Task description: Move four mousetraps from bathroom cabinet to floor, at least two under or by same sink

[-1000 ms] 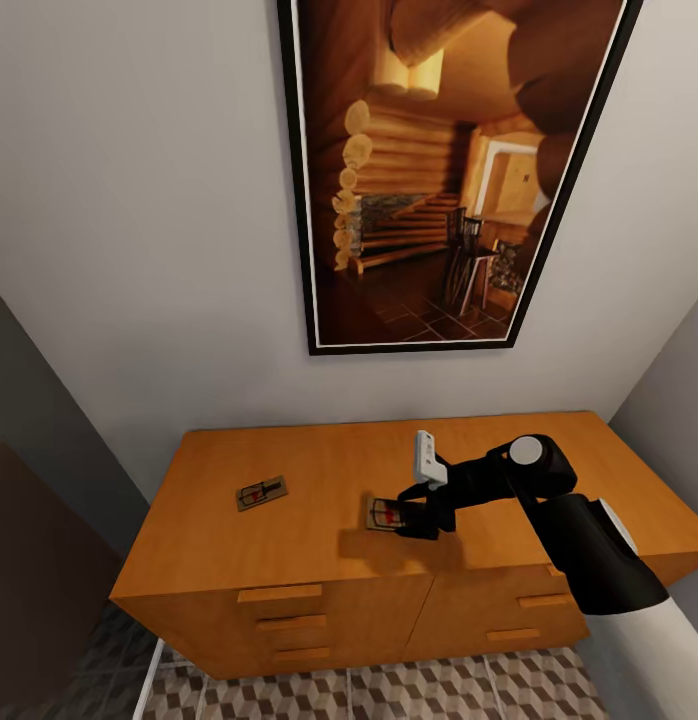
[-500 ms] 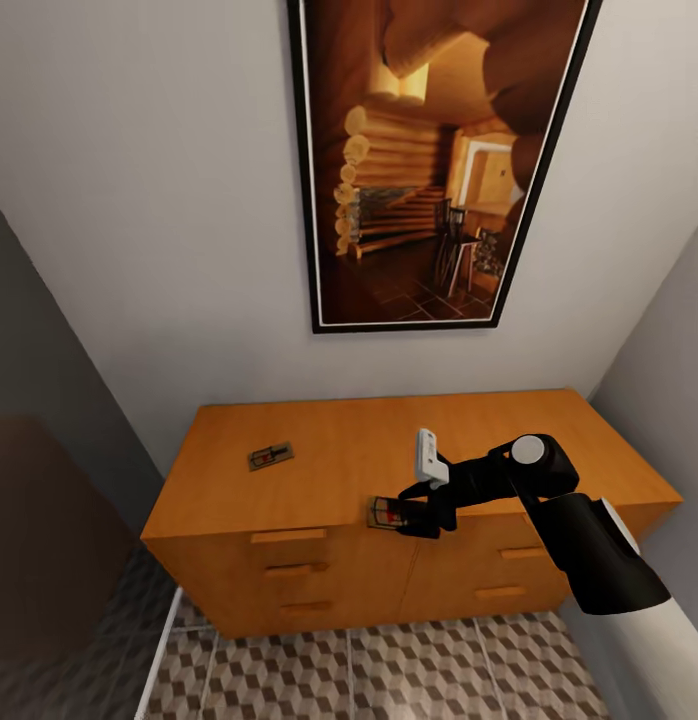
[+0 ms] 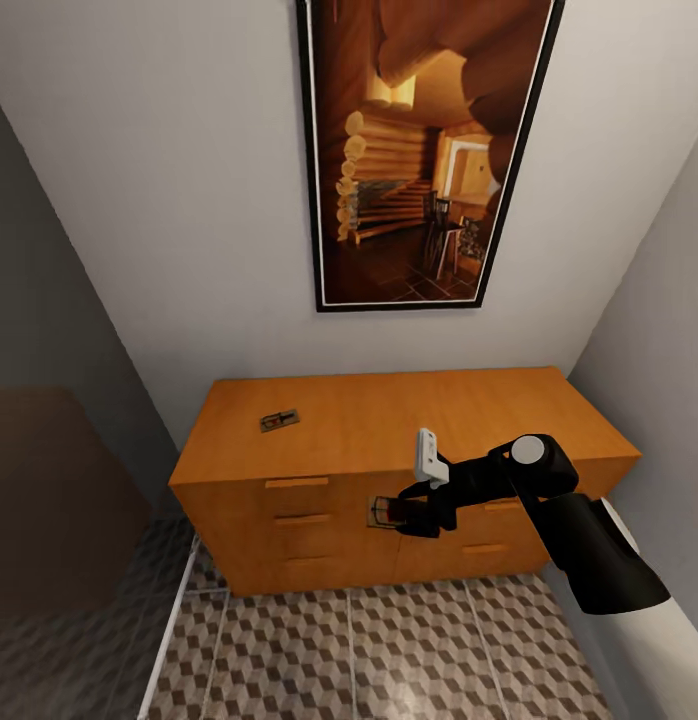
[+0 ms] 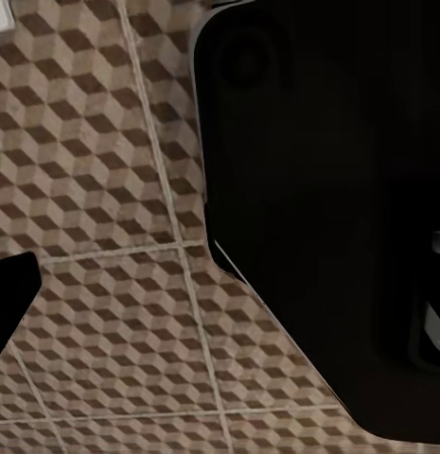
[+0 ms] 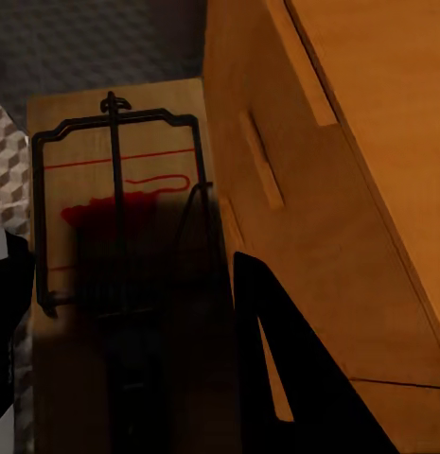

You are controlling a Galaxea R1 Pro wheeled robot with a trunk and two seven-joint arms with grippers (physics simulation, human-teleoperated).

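The orange-brown cabinet (image 3: 329, 470) stands against the wall under a large picture. One mousetrap (image 3: 279, 421) lies on its top, towards the left. My right gripper (image 3: 409, 518) is shut on a second mousetrap (image 3: 385, 514), held flat in the air in front of the drawer fronts, off the cabinet top. In the right wrist view that mousetrap (image 5: 115, 236) shows its wire frame and red print between the dark fingers (image 5: 286, 378), with the cabinet (image 5: 333, 170) beside it. The bathroom floor (image 3: 389, 650) of cube-patterned tiles spreads below. The bathroom sink is out of view.
A framed log-cabin picture (image 3: 424, 150) hangs above the cabinet. Grey walls close in on both sides, with a dark brown panel (image 3: 49, 500) at the left. The left wrist view has floor tiles (image 4: 96, 189) and the robot's own black body (image 4: 333, 208).
The whole view has pulled back from the cabinet. The held mousetrap, first over the cabinet top, now hangs in front of the drawers. The other mousetrap stays on top.
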